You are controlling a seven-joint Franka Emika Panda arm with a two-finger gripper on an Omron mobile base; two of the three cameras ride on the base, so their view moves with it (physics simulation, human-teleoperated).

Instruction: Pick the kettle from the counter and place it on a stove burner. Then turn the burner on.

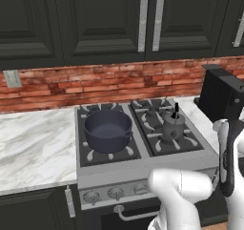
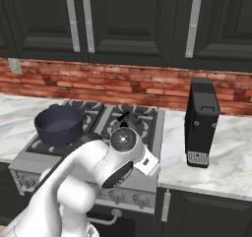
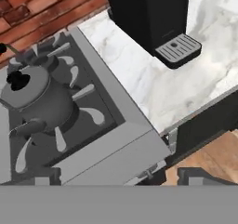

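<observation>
Two base views look forward-down from behind, sharing the stove [image 1: 143, 169], hand view close above kettle [image 3: 39, 97] and counter [image 3: 186, 83].

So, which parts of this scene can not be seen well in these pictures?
- Stove knobs: left base view, the right ones hidden behind the white arm; markings too small to read.
- Kettle: right base view, mostly covered by the arm; only the handle top shows.
- Kettle in hand view: the handle is cut off by the left edge.
- Coffee machine: hand view, top cut off by the frame.
</observation>
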